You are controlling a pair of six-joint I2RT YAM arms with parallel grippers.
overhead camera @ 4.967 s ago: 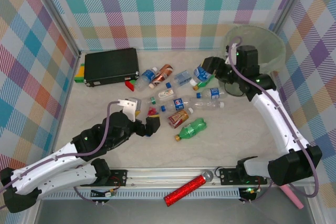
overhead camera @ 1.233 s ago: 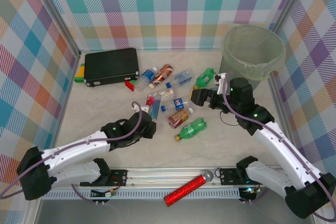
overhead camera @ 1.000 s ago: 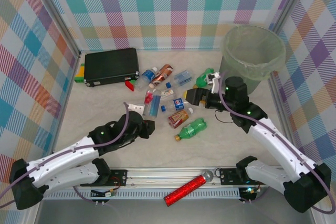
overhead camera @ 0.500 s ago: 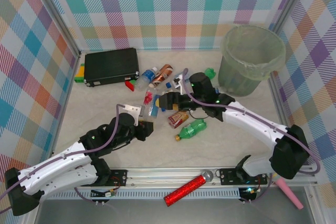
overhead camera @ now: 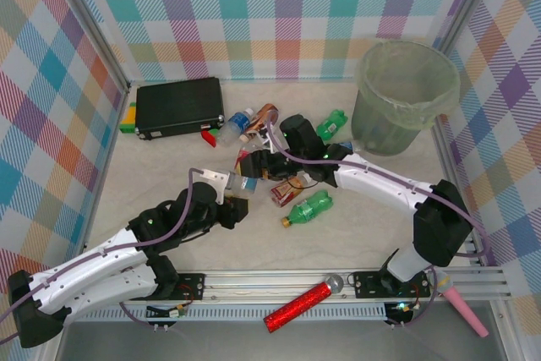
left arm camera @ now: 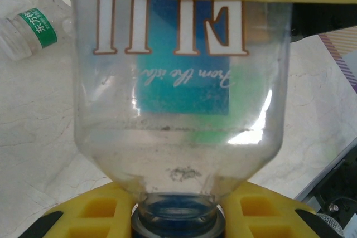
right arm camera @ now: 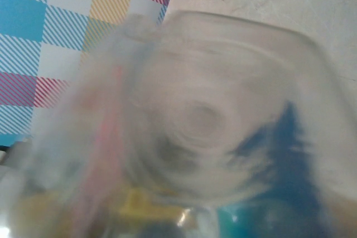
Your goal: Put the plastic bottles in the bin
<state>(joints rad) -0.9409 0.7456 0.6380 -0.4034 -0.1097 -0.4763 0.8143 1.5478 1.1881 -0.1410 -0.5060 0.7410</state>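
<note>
Clear plastic with a blue label: one bottle (left arm camera: pixel 184 110) is clamped in our left gripper (overhead camera: pixel 239 198) at mid-table. Our right gripper (overhead camera: pixel 258 162) is at the bottle, though we cannot tell how its jaws stand. We judge this a handover. Next, the bottle needs carrying to the bin (overhead camera: pixel 385 128), far right.

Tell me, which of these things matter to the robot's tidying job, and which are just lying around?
Belongs to the job: the bin; the blue-labelled bottle clamped in the left gripper; the green bottle mid-table; a second green bottle near the bin.
Just lying about: the black case; the red glittery tube; the pink stick.
</note>
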